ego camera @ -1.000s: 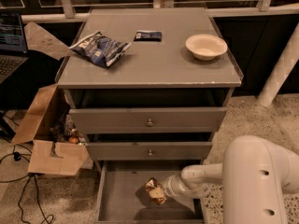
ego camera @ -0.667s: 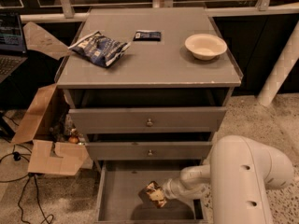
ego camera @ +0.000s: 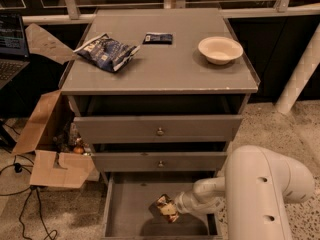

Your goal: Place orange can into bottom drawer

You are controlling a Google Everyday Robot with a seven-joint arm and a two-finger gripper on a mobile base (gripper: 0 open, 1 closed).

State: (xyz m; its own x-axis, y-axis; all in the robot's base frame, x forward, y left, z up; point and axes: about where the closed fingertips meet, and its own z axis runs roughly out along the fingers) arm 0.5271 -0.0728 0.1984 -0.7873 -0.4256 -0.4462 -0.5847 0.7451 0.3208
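Observation:
The orange can (ego camera: 164, 207) is small and shiny with pale patterning. It sits tilted at the tip of my gripper (ego camera: 173, 208), just above the floor of the bottom drawer (ego camera: 131, 209). That drawer is pulled out, a wide shallow grey tray under the two upper drawers. My gripper reaches in from the right and is opening at the can. My white arm (ego camera: 260, 194) fills the lower right and hides the drawer's right front corner.
On the cabinet top (ego camera: 160, 64) lie a blue snack bag (ego camera: 106, 51), a small dark packet (ego camera: 158, 38) and a cream bowl (ego camera: 220, 49). An open cardboard box (ego camera: 47, 149) and cables lie on the floor to the left. A white post (ego camera: 300, 74) stands at the right.
The big white arm link has shifted a little to the left. The can and the gripper stay at about the same spot in the bottom drawer.

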